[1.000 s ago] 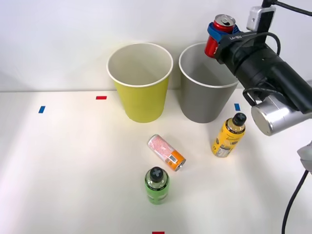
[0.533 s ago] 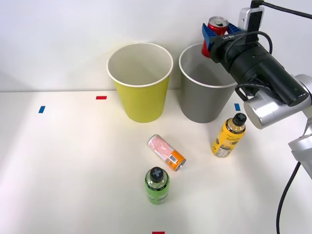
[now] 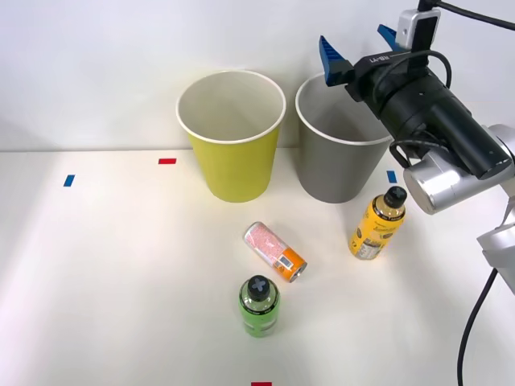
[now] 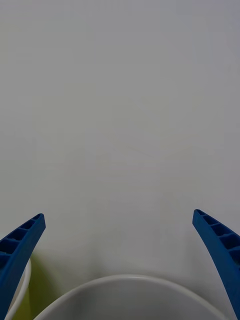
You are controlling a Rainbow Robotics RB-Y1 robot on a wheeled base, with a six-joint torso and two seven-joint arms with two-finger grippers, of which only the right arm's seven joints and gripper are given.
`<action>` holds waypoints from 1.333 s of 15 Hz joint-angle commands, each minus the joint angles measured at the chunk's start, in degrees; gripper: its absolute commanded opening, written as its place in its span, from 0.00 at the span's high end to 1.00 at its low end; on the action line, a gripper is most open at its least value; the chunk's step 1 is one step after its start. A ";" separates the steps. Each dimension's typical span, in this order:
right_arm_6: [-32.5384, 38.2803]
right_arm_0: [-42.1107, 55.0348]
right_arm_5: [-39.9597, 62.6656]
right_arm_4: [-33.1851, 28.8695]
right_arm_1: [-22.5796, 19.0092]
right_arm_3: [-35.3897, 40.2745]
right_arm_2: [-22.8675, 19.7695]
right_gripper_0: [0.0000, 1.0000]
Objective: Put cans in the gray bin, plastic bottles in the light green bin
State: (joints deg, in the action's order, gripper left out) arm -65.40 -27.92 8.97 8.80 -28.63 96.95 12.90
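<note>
Overhead, a plain white wall closed off the room behind a white surface (image 3: 121, 265) marked with small red and blue tape pieces. At the back stood two tall tapered bins side by side, nearly touching: the yellow-green bin (image 3: 232, 133) with a white rim and white inside, and the gray bin (image 3: 334, 145) at its 3 o'clock, white-rimmed and pale inside.

One can (image 3: 275, 252), pink-white with an orange band, lay on its side near the middle of the surface, at roughly 6 o'clock from the gap between the bins. The green bottle (image 3: 259, 306) stood upright with its black cap, just beside the can at the can's 7 o'clock. The yellow bottle (image 3: 376, 223), also black-capped and labelled, stood at 5 o'clock from the gray bin, close to its base, under the right arm.

The right claw (image 3: 357, 47) hung above the gray bin's far rim, its blue ribbed fingers (image 4: 20, 250) spread wide with nothing between them. From the wrist, the gray bin's rim (image 4: 125, 290) curved below the fingers.
</note>
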 commanded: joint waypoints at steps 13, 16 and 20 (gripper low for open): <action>2.55 38.55 -10.29 2.19 -0.90 32.61 -9.47 0.00; 2.91 47.78 -17.05 2.36 -0.90 32.52 -10.17 0.00; 2.82 58.33 -21.98 2.54 -0.81 32.52 -11.76 0.00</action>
State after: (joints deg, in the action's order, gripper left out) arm -62.53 28.14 -11.88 11.27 -29.50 129.48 1.60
